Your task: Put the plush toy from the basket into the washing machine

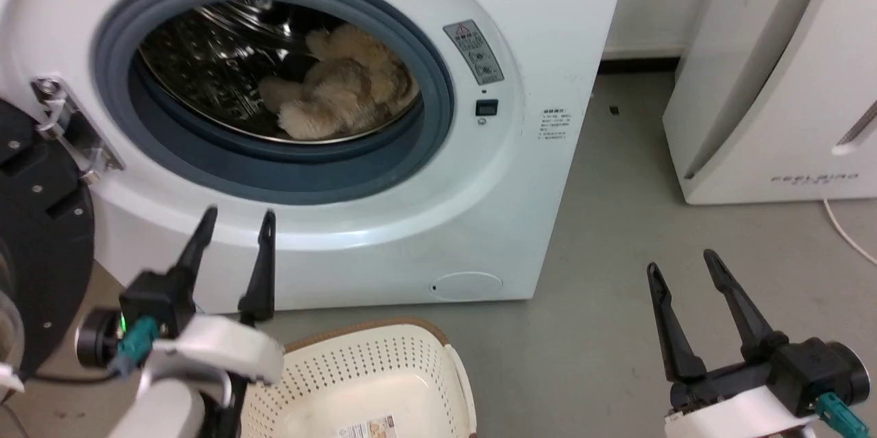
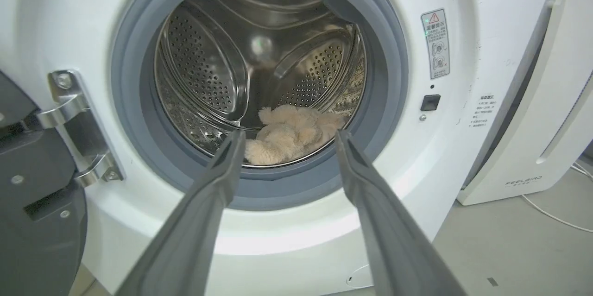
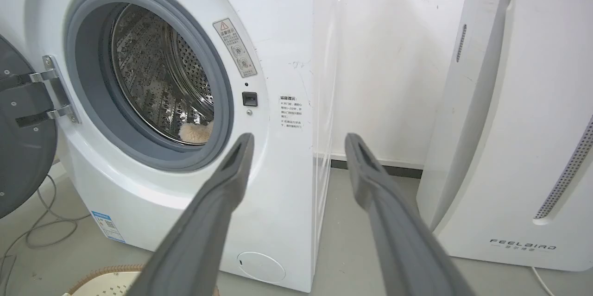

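The cream-beige plush toy (image 1: 339,85) lies inside the steel drum of the white washing machine (image 1: 521,171), low at the front of the drum (image 2: 289,134); a tuft of its fur (image 3: 197,131) peeks past the grey gasket. The black-framed door (image 1: 38,246) hangs wide at the left. My left gripper (image 1: 236,220) is open and holds nothing, in front of the washer below the porthole (image 2: 287,138). My right gripper (image 1: 678,261) is open and holds nothing, over the floor to the washer's right (image 3: 299,141). The cream perforated basket (image 1: 425,356) stands on the floor below the washer; its inside shows a label and no toy.
A white slanted FEELBIRD appliance (image 1: 774,81) stands at the right, with a white cable (image 1: 846,232) on the grey floor beside it. Grey cables (image 3: 41,231) lie on the floor under the door. Bare floor (image 1: 603,273) runs between washer and appliance.
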Robot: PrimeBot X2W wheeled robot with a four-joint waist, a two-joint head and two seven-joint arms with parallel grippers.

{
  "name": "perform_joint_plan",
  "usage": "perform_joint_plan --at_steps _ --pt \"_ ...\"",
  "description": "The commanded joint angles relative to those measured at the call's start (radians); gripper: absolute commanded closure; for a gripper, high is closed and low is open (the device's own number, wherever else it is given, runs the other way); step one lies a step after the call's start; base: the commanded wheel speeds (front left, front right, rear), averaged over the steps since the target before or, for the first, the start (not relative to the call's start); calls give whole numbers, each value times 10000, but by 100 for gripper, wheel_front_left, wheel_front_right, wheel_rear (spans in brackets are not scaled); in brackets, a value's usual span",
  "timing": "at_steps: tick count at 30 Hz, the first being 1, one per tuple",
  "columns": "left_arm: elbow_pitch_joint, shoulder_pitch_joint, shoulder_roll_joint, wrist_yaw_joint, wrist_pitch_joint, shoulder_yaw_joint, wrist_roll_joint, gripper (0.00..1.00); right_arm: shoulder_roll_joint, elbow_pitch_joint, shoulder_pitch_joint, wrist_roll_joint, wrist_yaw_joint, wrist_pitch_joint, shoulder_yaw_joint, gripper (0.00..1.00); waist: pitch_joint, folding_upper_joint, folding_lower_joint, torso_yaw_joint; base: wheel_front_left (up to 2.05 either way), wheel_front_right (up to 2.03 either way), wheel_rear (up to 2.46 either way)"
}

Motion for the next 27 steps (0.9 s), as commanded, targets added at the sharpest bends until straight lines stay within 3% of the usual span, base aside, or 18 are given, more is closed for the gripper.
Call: perform_joint_plan --at_steps 1,10,22,23,27 --pt "-89 233 -81 55 -52 88 76 0 -2 -9 166 -43 -9 -46 -19 0 -218 0 3 115 0 0 0" --pt "-609 2427 -1149 78 -52 897 829 0 -2 39 637 123 -9 -46 100 0 -751 0 3 228 0 0 0" --pt "-320 3558 -1982 -421 -53 1514 1888 0 -2 207 959 261 -9 -46 187 0 -965 0 3 234 0 0 0" --pt "-325 3488 -1982 -430 4 1508 1871 100 0 190 833 210 0 3 174 100 -968 0 3 235 0 0 0" --pt "-327 3486 -2008 -446 26 1503 1910 100 0 192 822 209 0 13 167 100 -970 0 3 235 0 0 0"
